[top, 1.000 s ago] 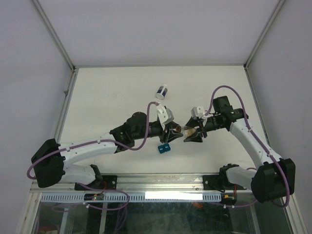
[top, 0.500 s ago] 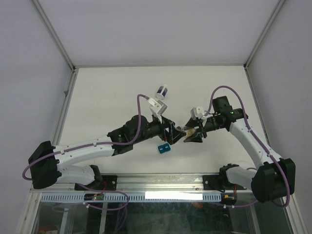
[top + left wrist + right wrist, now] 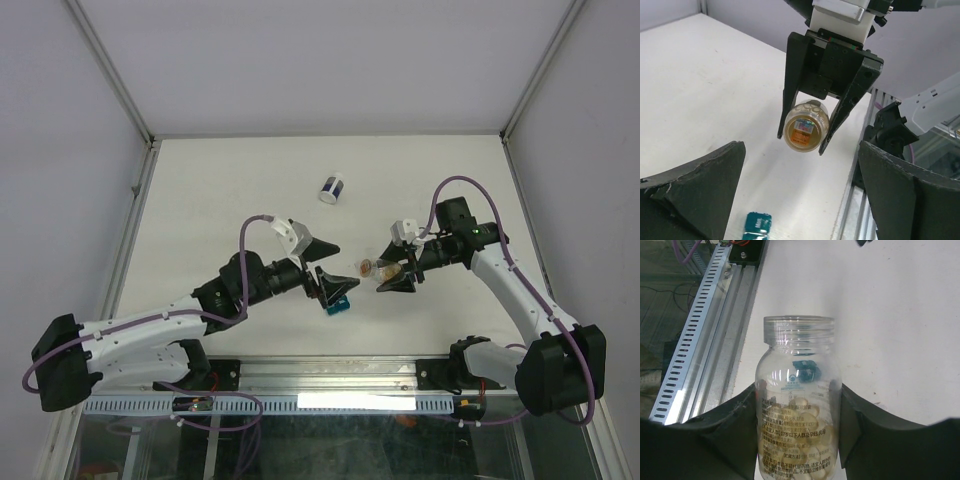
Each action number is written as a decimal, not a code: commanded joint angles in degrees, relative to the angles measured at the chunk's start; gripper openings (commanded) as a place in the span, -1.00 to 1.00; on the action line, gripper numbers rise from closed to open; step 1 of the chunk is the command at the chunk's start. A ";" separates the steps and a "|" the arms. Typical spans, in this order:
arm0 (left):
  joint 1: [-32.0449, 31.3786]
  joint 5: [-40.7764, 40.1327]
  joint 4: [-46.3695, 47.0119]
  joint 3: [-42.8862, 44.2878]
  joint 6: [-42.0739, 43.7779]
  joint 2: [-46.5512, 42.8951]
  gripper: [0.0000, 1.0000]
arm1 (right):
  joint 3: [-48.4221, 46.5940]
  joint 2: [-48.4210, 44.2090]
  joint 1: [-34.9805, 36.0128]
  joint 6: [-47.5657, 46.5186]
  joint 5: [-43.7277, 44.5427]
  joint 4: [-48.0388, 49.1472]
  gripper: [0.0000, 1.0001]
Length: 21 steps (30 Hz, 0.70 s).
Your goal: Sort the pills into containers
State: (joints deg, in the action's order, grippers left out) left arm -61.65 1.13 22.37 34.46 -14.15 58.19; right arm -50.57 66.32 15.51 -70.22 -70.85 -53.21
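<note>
The right gripper (image 3: 392, 277) has its jaws closed on a clear bottle (image 3: 797, 405), one finger (image 3: 730, 435) pressed to each side of its lower body. The bottle's threaded neck sticks out past the fingertips and has a clear cap on it. The pills (image 3: 807, 412) sit in the lower part of the bottle between the jaws, pale through the printed label. From the left wrist an orange-brown label shows at the bottle's round end. That end points across at the other arm, and the bottle hangs above the table (image 3: 230, 190), not touching it.

The left gripper (image 3: 330, 283) faces it from just across the gap. Its jaws are spread wide, and nothing is between them or touching them. A small teal block (image 3: 757, 223) lies on the table right below these open jaws. Well beyond both grippers, on the far side from the arm bases, a white jar (image 3: 332, 188) with a dark-blue band lies alone.
</note>
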 commanded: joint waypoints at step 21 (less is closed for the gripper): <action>20.87 40.91 19.86 -1.39 12.59 8.32 0.98 | -1.20 -0.36 0.49 -1.24 -1.85 1.09 -1.00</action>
State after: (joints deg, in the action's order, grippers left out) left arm -40.07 39.22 42.41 30.74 -11.79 65.25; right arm -50.57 66.32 15.62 -70.46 -70.83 -53.21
